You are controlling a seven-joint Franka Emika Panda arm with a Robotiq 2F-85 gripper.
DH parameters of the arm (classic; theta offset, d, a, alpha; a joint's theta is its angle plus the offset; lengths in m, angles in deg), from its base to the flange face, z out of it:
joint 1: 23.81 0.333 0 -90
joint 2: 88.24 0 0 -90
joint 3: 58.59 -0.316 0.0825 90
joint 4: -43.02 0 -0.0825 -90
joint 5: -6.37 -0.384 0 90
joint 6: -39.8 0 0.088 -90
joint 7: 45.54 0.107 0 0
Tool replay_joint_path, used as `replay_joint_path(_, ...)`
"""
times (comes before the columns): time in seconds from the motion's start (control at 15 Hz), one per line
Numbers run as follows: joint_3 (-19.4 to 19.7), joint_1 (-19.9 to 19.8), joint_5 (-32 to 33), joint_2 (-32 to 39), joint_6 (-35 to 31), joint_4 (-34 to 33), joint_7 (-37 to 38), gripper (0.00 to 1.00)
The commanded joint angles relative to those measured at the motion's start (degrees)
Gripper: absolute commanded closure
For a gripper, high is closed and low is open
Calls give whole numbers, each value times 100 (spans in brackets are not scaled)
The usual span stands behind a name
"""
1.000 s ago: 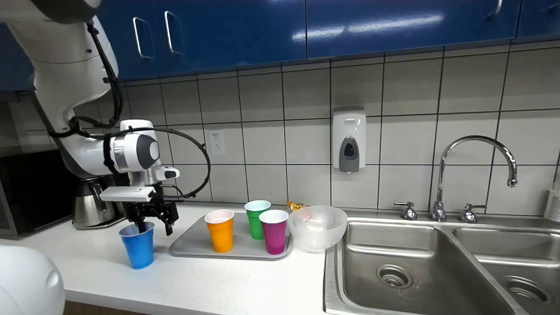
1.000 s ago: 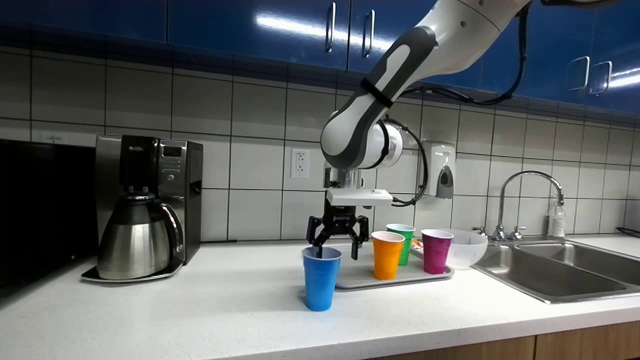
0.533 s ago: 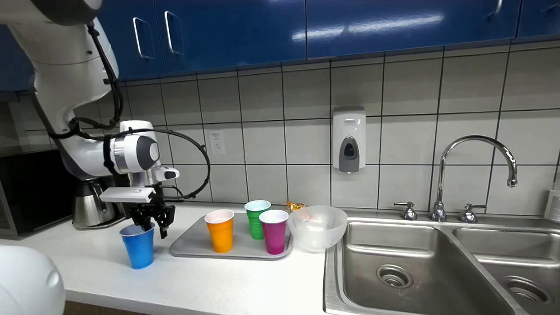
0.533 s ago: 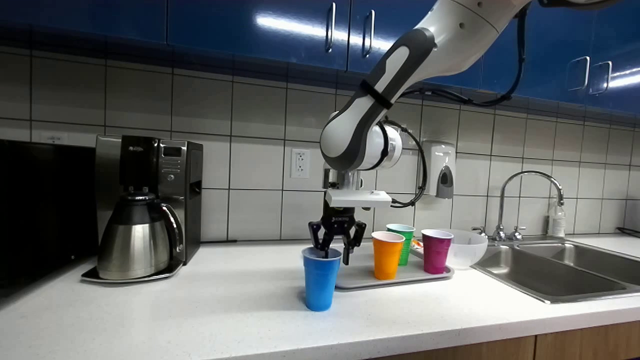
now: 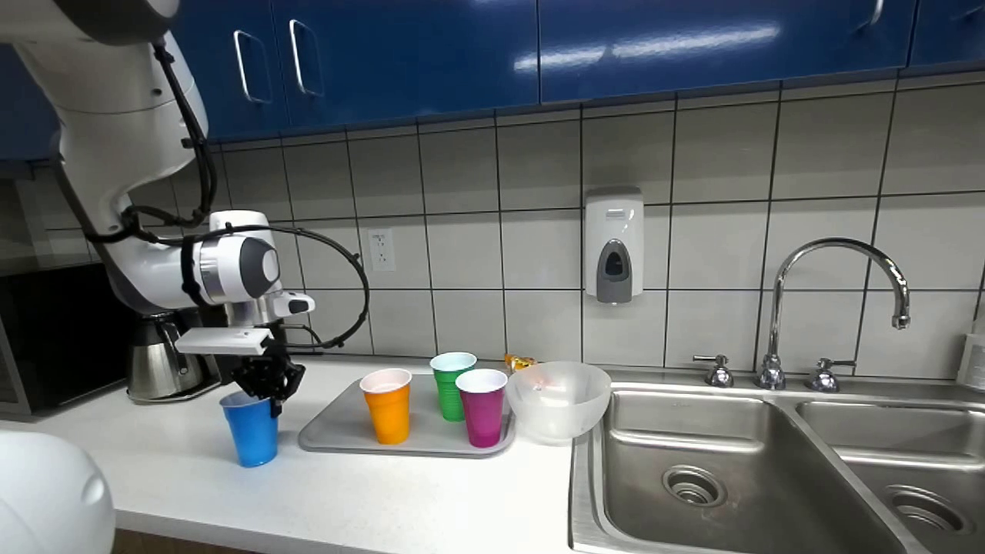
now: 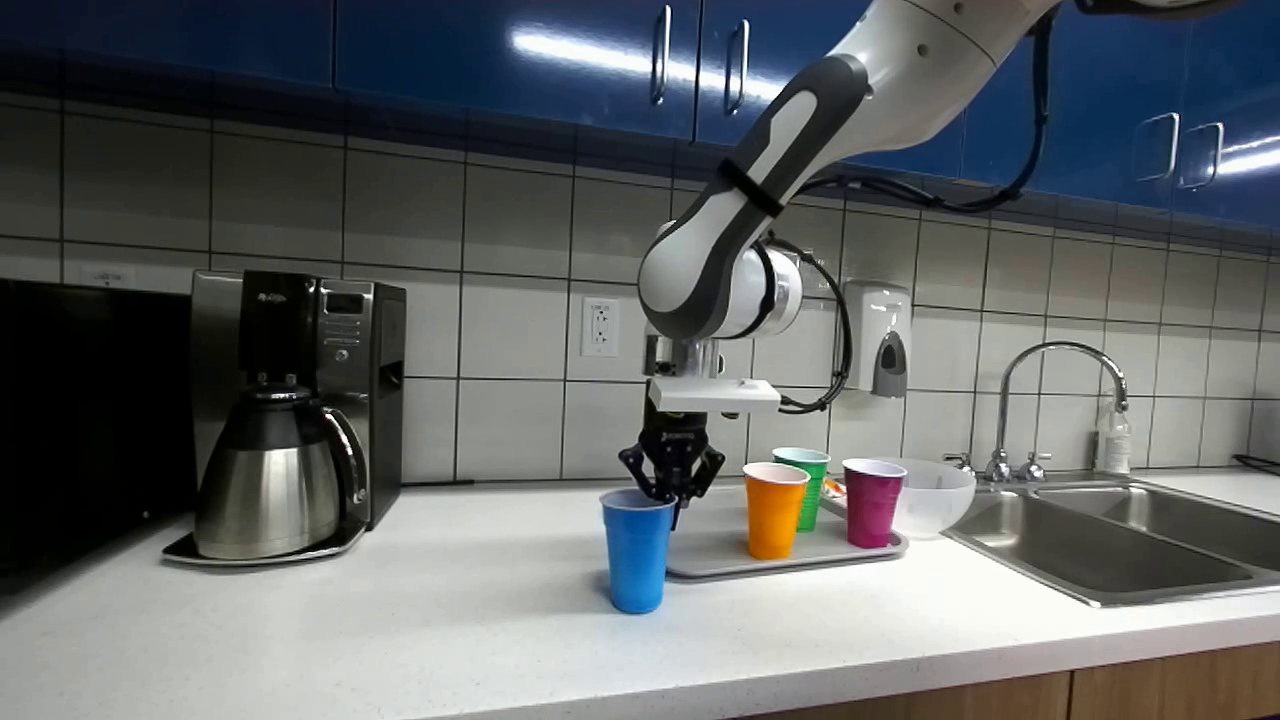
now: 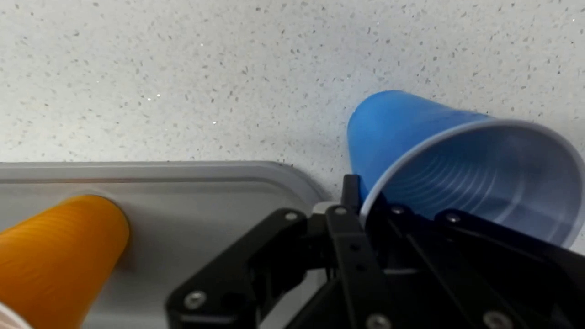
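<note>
A blue cup [image 6: 638, 555] stands upright at the near side of the counter in both exterior views. My gripper [image 7: 364, 197] is shut on its wall at the rim. In the wrist view one finger [image 7: 351, 189] lies along the cup's outside, while the other reaches inside and is partly hidden in shadow. From above, the wrist view looks into the cup's pale, ribbed inside [image 7: 461, 178]. Its base touches the counter. The gripper points down, beside the corner of a grey tray [image 5: 331, 438].
On the tray stand an orange cup [image 6: 775, 515], a green cup [image 5: 449, 392] and a purple cup [image 5: 483, 412]. Beyond it are a translucent bowl [image 5: 558, 404] and a steel sink [image 5: 677, 431]. A coffee maker [image 6: 300, 420] stands on the same counter, under blue cabinets [image 6: 520, 60].
The gripper's fingers have come together on the blue cup's wall from a wide stance. The cup has shifted slightly, a little toward the back of the counter.
</note>
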State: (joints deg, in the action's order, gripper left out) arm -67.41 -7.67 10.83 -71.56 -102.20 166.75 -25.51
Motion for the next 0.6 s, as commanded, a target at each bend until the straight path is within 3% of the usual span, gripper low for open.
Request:
replay_joint_path(0.0, 32, 41, 29, 67, 12, -125, 19, 99)
replay_joint_path(0.53, -68, -15, -181, -36, 28, -193, -167, 99)
